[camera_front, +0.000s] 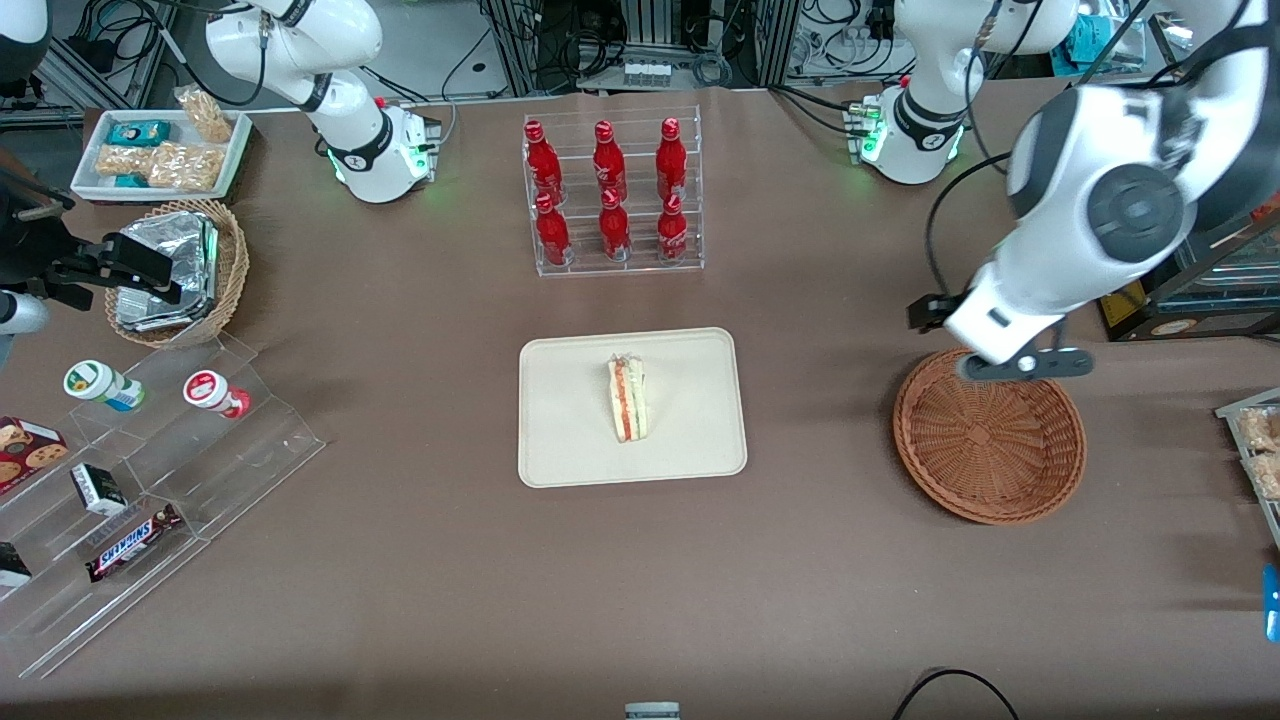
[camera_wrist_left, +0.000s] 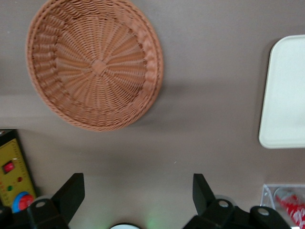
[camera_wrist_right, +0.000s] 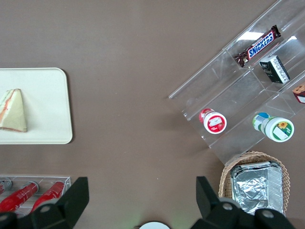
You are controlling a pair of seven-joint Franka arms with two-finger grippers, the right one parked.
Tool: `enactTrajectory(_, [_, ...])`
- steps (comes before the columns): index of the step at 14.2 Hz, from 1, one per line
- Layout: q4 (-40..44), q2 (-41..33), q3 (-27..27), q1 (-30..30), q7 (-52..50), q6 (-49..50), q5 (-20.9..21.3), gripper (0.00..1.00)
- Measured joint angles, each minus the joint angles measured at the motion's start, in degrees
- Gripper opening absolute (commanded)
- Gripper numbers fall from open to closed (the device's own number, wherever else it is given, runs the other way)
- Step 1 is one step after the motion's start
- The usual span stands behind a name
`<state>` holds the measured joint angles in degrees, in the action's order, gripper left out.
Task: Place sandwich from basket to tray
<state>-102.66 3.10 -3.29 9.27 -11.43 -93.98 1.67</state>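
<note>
The brown cloth-covered table (camera_front: pixel 420 560) spreads flat and matte under everything. On it the tray (camera_front: pixel 560 450), a smooth cream rectangle with rounded corners and a low rim, already carries the sandwich (camera_front: pixel 628 398), so I judge the carrying done, with nothing left but to pull clear. The basket (camera_front: pixel 990 450), a shallow round dish of reddish-brown wicker woven out from a central knot, sits bare toward my end of the table, well apart from the tray. My claw (camera_wrist_left: pixel 138 191) hangs above the table just beside the basket's rim, its two dark fingers spread wide with nothing between them. The sandwich is a small wedge: soft white bread, red-orange and pale layers showing.
</note>
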Motion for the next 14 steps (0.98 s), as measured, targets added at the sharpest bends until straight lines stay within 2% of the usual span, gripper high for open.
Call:
enactTrajectory(4, [0.0,-4.1,-3.3,-7.7,8.7,2.8,-0.1,1.00])
enactTrajectory(6, [0.8,-5.3,-3.6,-9.6,11.5,2.9,-0.2,1.00])
enactTrajectory(14, [7.9,-5.7,2.3,-10.3,12.9,2.9,-1.0,1.00])
